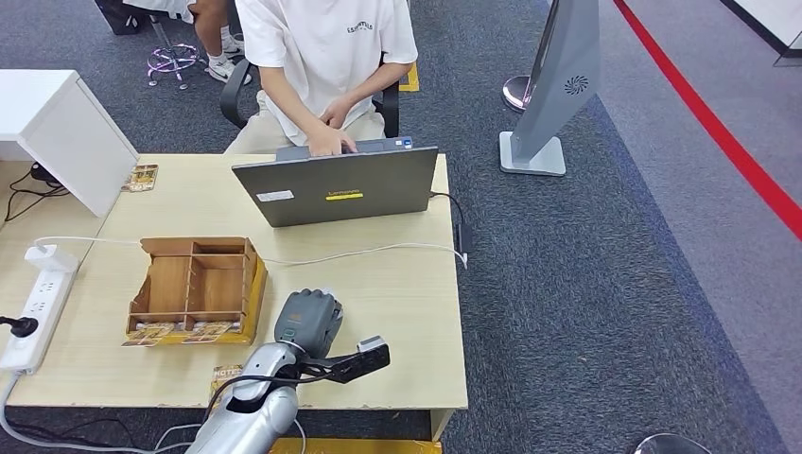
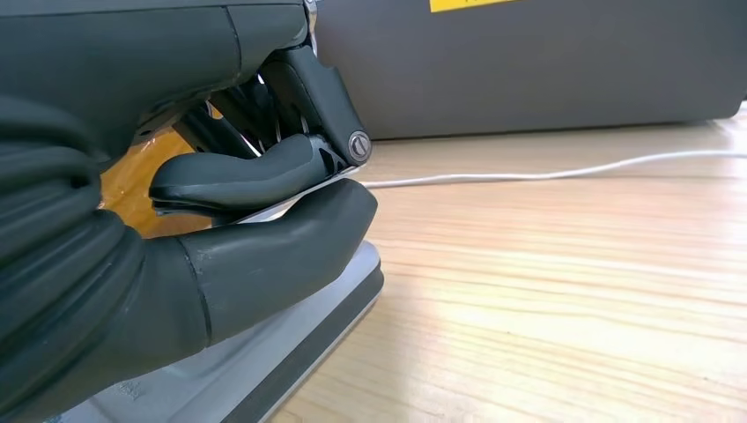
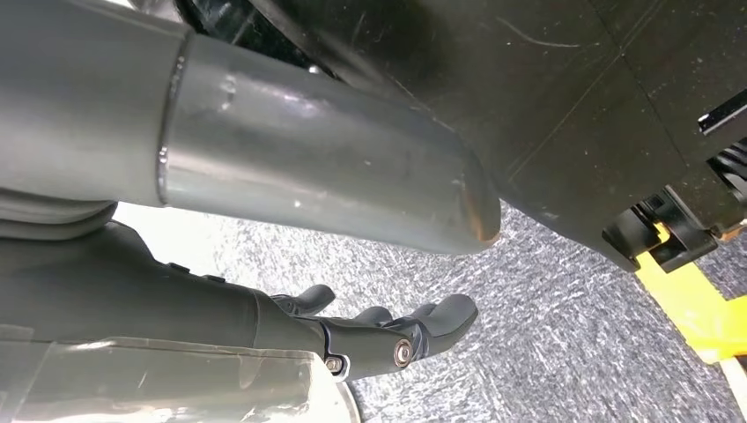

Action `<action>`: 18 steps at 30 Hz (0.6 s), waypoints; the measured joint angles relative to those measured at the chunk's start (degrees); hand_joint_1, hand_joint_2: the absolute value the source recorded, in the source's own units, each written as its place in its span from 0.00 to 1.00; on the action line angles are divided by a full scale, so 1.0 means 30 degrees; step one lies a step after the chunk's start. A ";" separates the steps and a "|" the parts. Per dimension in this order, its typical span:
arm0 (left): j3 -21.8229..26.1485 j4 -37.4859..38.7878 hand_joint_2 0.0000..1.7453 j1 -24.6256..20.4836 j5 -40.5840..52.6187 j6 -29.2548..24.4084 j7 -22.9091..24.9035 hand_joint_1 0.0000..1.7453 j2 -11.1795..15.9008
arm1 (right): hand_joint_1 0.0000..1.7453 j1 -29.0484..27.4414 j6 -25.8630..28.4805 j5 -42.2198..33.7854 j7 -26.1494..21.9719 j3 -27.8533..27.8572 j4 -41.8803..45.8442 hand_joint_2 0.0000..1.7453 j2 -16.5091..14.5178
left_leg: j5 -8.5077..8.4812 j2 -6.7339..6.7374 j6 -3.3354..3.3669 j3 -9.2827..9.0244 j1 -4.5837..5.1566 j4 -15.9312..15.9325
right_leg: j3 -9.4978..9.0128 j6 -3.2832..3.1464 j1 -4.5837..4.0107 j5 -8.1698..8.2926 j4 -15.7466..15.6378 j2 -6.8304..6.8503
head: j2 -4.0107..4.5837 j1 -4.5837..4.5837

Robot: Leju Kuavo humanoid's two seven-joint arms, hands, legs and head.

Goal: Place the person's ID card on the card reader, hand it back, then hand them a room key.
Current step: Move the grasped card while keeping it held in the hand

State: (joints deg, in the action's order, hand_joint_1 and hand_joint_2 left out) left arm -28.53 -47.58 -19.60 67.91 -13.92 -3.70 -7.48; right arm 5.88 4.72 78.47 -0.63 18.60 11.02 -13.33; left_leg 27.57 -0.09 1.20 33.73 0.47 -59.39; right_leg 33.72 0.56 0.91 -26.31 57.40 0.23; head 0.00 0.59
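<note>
Head view: left hand [image 1: 307, 322] rests low in the frame's middle on the table [image 1: 407, 303], just right of the wooden box [image 1: 194, 288]; the person [image 1: 326, 57] sits far above, behind the laptop [image 1: 336, 184].

Left wrist view: thumb and fingers [image 2: 238, 172] pinch a thin card [image 2: 291, 201] lying flat over the grey reader [image 2: 264, 352].

Right wrist view: right hand [image 3: 388, 330] hangs over the carpet, fingers loosely apart, holding nothing.

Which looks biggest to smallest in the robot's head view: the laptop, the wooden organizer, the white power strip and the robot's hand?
1. Laptop
2. Wooden organizer
3. White power strip and left hand: they look close in size, and the hand sits nearer the camera, so no ranking.
</note>
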 joint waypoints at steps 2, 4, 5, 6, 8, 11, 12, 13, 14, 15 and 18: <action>-0.0004 0.0098 1.00 -0.0050 0.0037 0.0198 0.0114 1.00 0.0000 | 0.00 -0.0040 0.0102 0.0036 -0.0091 0.0002 0.0000 0.00 0.0000 | 0.0000 0.0000 0.0000 0.0001 0.0000 0.0000 | 0.0000 0.0000 0.0000 0.0000 0.0000 0.0000 | 0.0000 0.0000; -0.0004 0.0180 1.00 -0.0082 0.0249 0.0291 0.0308 1.00 0.0005 | 0.00 -0.0088 0.0180 0.0009 -0.0146 0.0013 0.0000 0.00 0.0000 | 0.0000 0.0000 0.0000 0.0001 0.0000 0.0000 | -0.0001 0.0000 0.0000 0.0000 0.0000 0.0000 | 0.0000 0.0000; -0.0009 0.0199 1.00 -0.0076 0.0441 0.0286 0.0422 1.00 0.0013 | 0.00 -0.0111 0.0215 -0.0045 -0.0157 0.0038 0.0000 0.00 0.0000 | 0.0000 0.0000 0.0000 0.0002 0.0001 0.0000 | -0.0002 0.0000 0.0001 0.0000 0.0000 0.0000 | 0.0000 0.0000; -0.0024 0.0182 1.00 -0.0034 0.0654 0.0269 0.0545 1.00 0.0027 | 0.00 -0.0135 0.0251 -0.0133 -0.0166 0.0074 0.0000 0.00 0.0000 | 0.0000 0.0000 0.0000 0.0003 0.0001 0.0000 | -0.0003 0.0000 0.0001 0.0000 0.0000 0.0000 | 0.0000 0.0000; -0.0104 -0.0087 1.00 0.0238 0.1064 0.0251 0.0791 1.00 0.0128 | 0.00 -0.0194 0.0381 -0.0335 -0.0184 0.0182 0.0000 0.00 0.0000 | 0.0001 0.0002 0.0000 0.0004 0.0000 0.0001 | -0.0004 0.0000 0.0000 -0.0001 0.0001 -0.0002 | 0.0000 0.0000; -0.0259 -0.1084 1.00 0.1025 0.1415 0.0361 0.1126 1.00 0.0520 | 0.00 -0.0328 0.0606 -0.0537 -0.0191 0.0404 0.0000 0.00 0.0002 | 0.0004 0.0000 -0.0001 0.0005 0.0000 0.0002 | 0.0000 0.0004 -0.0001 -0.0012 0.0001 -0.0001 | 0.0000 0.0000; -0.0288 -0.1395 1.00 0.1259 0.1452 0.0459 0.1221 1.00 0.0674 | 0.00 -0.0364 0.0632 -0.0556 -0.0190 0.0479 0.0000 0.00 0.0004 | 0.0004 -0.0002 0.0000 0.0006 -0.0001 0.0003 | 0.0001 0.0006 -0.0001 -0.0016 0.0001 0.0002 | 0.0000 -0.0002; -0.0308 -0.1639 1.00 0.1436 0.1472 0.0580 0.1302 1.00 0.0829 | 0.00 -0.0387 0.0632 -0.0552 -0.0188 0.0538 0.0000 0.00 0.0005 | 0.0004 -0.0004 0.0000 0.0006 -0.0001 0.0004 | 0.0001 0.0006 -0.0001 -0.0017 0.0001 0.0004 | 0.0000 -0.0004; -0.0321 -0.1813 1.00 0.1550 0.1470 0.0720 0.1364 1.00 0.0959 | 0.00 -0.0399 0.0623 -0.0537 -0.0186 0.0570 0.0000 0.00 0.0007 | 0.0004 -0.0007 0.0000 0.0006 -0.0001 0.0006 | 0.0000 0.0006 -0.0001 -0.0018 0.0001 0.0007 | 0.0000 -0.0002; -0.0324 -0.1929 1.00 0.1622 0.1452 0.0860 0.1412 1.00 0.1064 | 0.00 -0.0402 0.0605 -0.0514 -0.0184 0.0587 0.0002 0.00 0.0007 | 0.0004 -0.0008 -0.0001 0.0004 -0.0001 0.0007 | -0.0001 0.0006 -0.0001 -0.0018 0.0001 0.0010 | 0.0000 -0.0002; -0.0324 -0.2013 1.00 0.1662 0.1346 0.1109 0.1450 1.00 0.1257 | 0.00 -0.0401 0.0539 -0.0463 -0.0184 0.0597 0.0007 0.00 0.0007 | 0.0002 -0.0009 -0.0001 -0.0001 -0.0002 0.0011 | -0.0009 0.0006 -0.0001 -0.0018 0.0001 0.0014 | 0.0000 0.0000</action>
State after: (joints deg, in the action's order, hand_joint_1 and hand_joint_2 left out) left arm -29.51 -53.62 -14.62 71.95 -10.59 0.64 -3.70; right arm 4.68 6.33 77.08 -1.18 20.39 11.04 -13.31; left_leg 27.58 -0.11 1.19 33.73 0.46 -59.36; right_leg 33.70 0.57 0.91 -26.36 57.40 0.27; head 0.00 0.59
